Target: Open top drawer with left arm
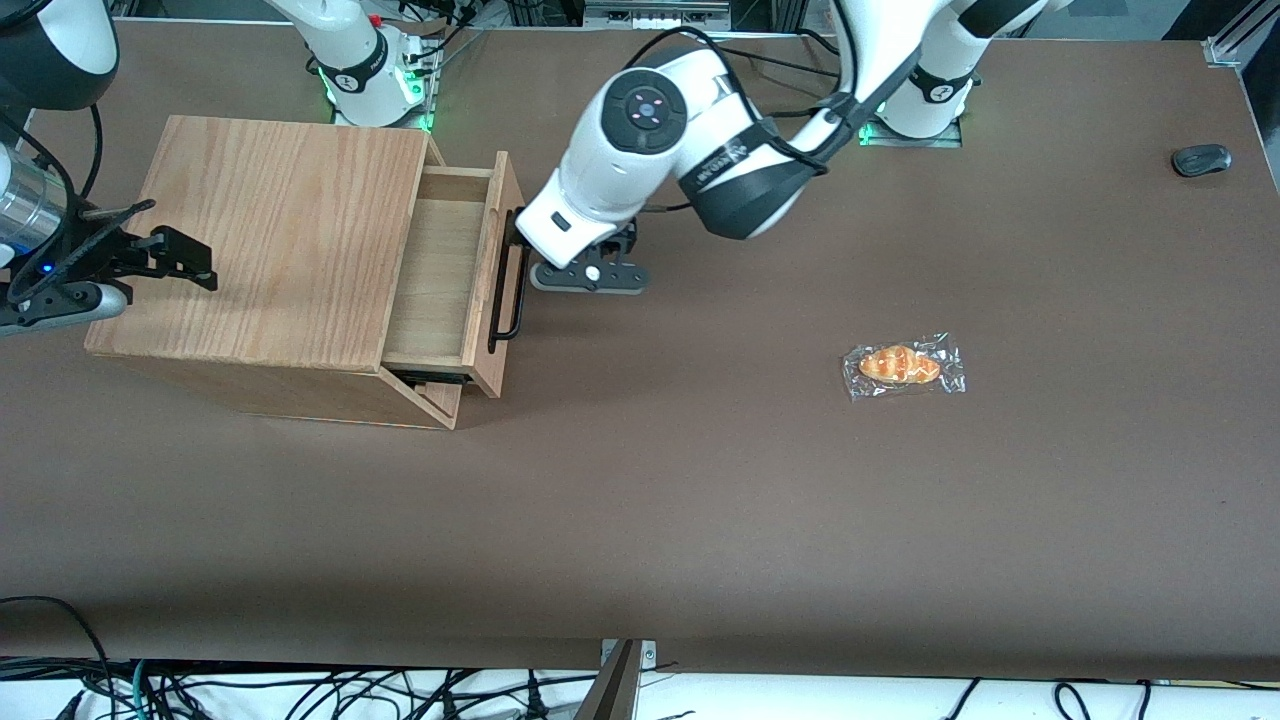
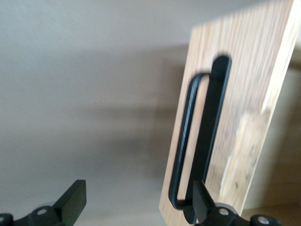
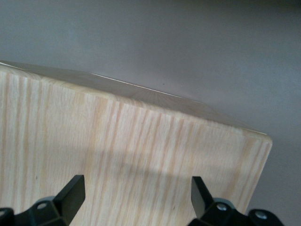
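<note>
front overhead; wrists close on cabinet

White lettering runs along the dark band of the left arm, but it cannot be read. A small white mark on each arm base is likewise illegible.

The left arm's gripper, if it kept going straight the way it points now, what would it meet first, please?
Probably the tabletop. The gripper points down at bare brown surface in front of the top drawer, jaws open. One finger sits by the end of the black handle; depth there is unclear.
</note>
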### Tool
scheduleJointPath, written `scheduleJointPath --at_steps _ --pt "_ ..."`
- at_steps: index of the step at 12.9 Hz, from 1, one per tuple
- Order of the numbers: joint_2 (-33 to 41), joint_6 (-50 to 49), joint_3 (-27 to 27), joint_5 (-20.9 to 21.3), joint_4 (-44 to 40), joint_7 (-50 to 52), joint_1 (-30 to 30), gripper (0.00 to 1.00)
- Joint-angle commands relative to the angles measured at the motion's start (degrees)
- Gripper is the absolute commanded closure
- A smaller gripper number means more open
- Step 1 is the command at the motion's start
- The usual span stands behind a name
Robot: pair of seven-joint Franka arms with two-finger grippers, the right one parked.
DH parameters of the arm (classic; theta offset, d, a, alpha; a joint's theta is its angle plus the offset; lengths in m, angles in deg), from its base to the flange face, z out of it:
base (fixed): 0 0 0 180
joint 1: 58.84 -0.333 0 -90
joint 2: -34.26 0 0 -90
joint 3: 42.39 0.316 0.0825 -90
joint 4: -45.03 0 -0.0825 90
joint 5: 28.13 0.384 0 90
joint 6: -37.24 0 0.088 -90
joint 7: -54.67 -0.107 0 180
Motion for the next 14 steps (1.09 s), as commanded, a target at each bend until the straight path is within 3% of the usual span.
scheduleJointPath --at_steps 1,7,11,14 --pt "2.8 -4.6 0.2 -1.2 0.7 -0.8 -5.0 0.00" --pt "4.6 -20.6 0.2 -0.6 1.5 -15.2 -20.6 0.00" --pt "5.8 -21.2 0.6 -0.3 4.8 -25.3 -30.2 0.00" --pt "5.8 -21.2 0.1 2.6 5.5 -31.2 -35.2 0.00"
